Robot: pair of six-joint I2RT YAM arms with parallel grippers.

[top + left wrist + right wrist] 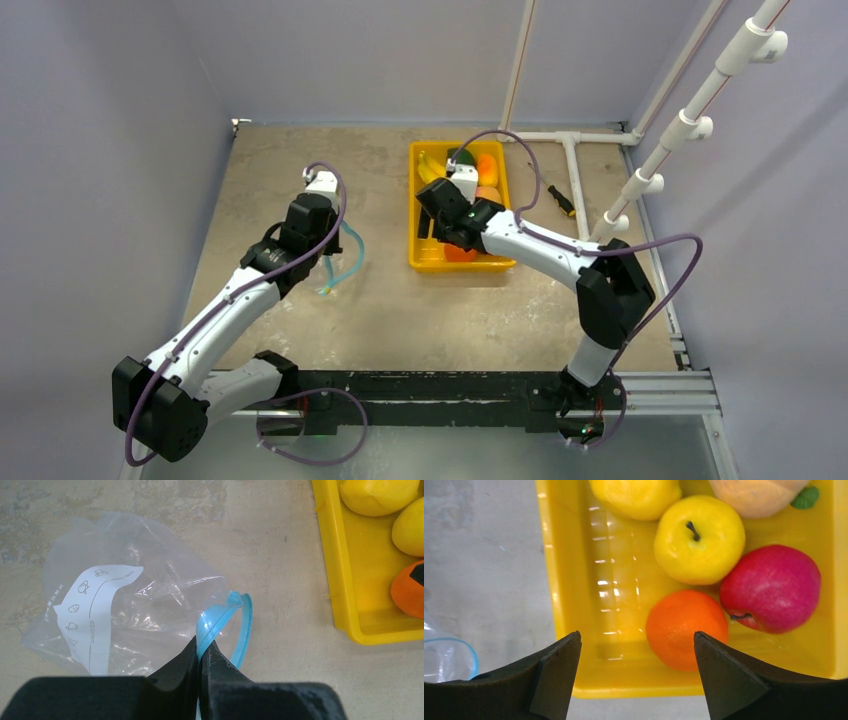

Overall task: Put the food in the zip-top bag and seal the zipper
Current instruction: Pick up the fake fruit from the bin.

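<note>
The thin teal-blue zipper strip (242,625) of the clear, floppy plastic zip-top bag (120,605), crumpled on the table (280,555) left of the yellow rectangular plastic tray (556,580), is pinched by the fully shut left gripper (200,652), seemingly so the mouth is held up for filling; the right gripper (635,639) is spread wide and empty over the tray's near end, lined up, it is judged, on the round orange toy fruit (684,627). How far the mouth gapes cannot be told; from above, bag and fruit are largely masked by the left arm (250,290) and right arm (540,245).

Bare tray (574,605) floor beside orange (686,627) = rm for R claw (635,636); red apple (769,587) crowds opp. side.
</note>
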